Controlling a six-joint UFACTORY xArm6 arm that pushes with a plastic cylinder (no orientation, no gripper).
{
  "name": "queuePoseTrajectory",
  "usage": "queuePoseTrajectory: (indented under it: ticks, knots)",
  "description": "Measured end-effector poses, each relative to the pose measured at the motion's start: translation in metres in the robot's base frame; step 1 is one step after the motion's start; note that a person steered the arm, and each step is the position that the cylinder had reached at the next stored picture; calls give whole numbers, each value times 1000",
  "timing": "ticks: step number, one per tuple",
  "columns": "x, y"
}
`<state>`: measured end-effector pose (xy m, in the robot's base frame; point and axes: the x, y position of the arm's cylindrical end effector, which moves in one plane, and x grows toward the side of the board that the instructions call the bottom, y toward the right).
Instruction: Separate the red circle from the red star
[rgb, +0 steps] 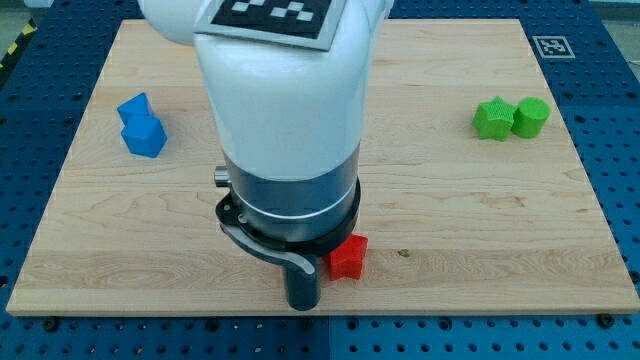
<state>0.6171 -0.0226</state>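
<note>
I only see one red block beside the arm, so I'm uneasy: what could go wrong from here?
1. My tip sits just left of the red block; a push may be misaimed.
2. The other red block is not visible, probably behind the arm, so both could move together.
3. The red block lies near the board's bottom edge; a downward push might slide it off.

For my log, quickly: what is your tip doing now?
My tip: no gripper, holds nothing; it sits just left of the red block, contact unclear.
</note>
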Motion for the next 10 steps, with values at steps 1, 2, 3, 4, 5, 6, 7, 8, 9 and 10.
queuePoseTrajectory:
  ticks: [1, 2, 3, 4, 5, 6, 7, 8, 9, 10]
  knots:
    - [-8, -19]
    - [-19, -34]
    - [-19, -35]
    - [2, -34]
    - [2, -33]
    - [2, -23]
    - [-3, -5]
    - [-15, -5]
    - [-28, -5]
    - [-31, -4]
